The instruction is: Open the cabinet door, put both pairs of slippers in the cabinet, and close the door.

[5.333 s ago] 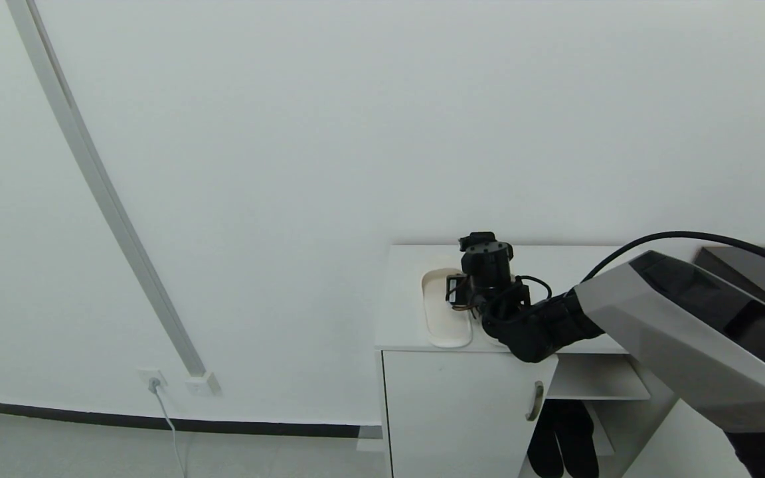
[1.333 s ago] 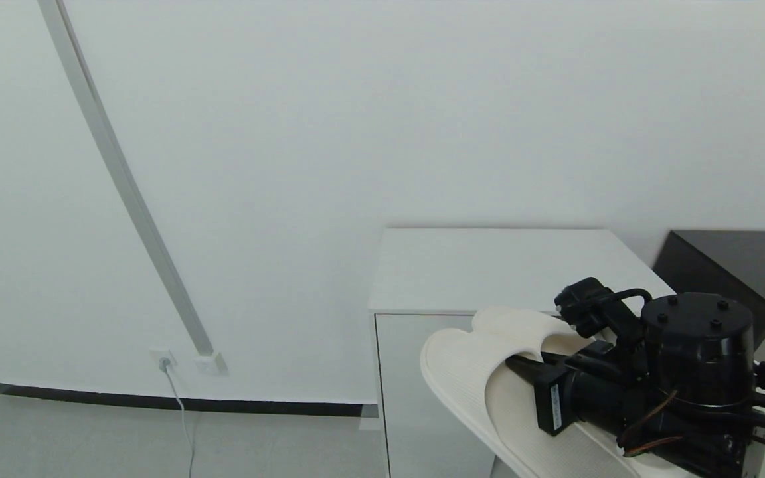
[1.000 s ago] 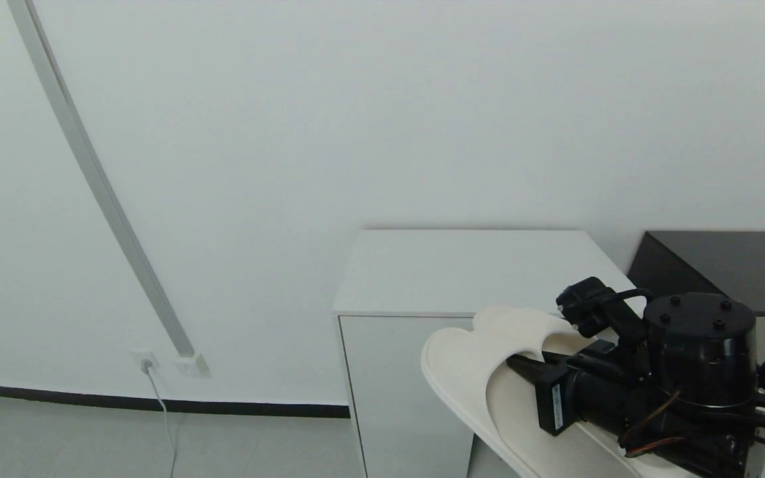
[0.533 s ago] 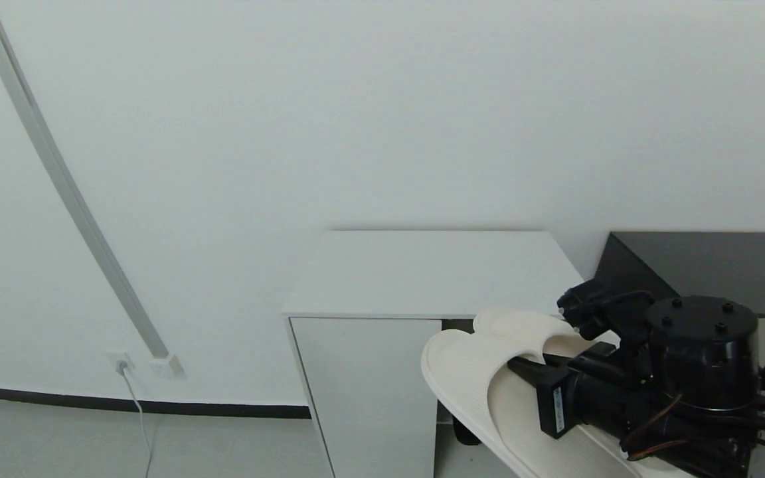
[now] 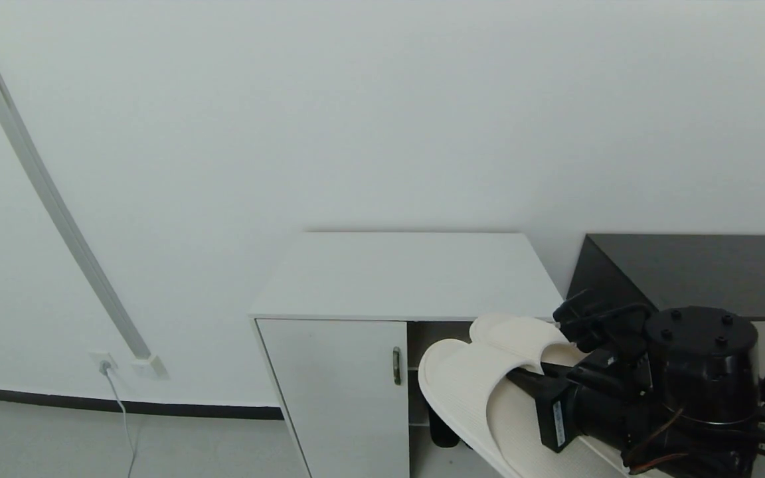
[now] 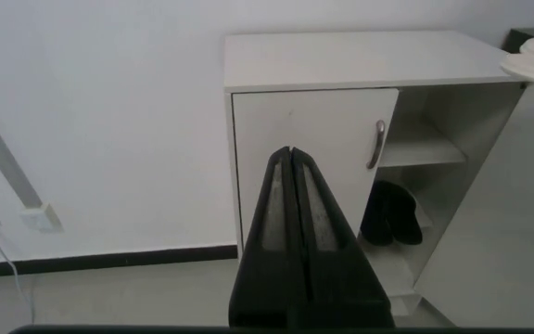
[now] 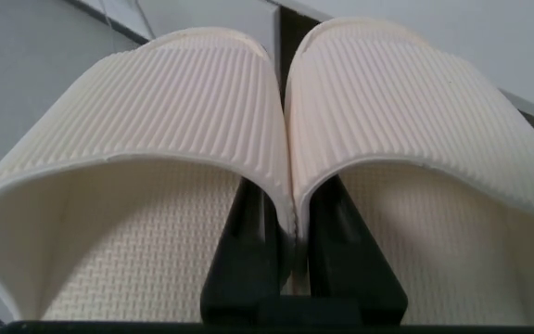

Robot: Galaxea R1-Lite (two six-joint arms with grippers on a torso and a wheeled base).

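Black wrist [image 5: 701,358] — screws, perhaps reddish wires

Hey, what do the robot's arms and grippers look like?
The left gripper has two long black fingers with grey faces, narrowing to a tip. The right gripper is black, on a black cylindrical wrist topped with bolt heads, with a white label and thin reddish wires.

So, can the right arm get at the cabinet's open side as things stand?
Probably yes. The right gripper, shut on the white slippers, faces the open side of the cabinet; the closed door covers only the other half. Black slippers lie at the bottom; the shelf looks free.
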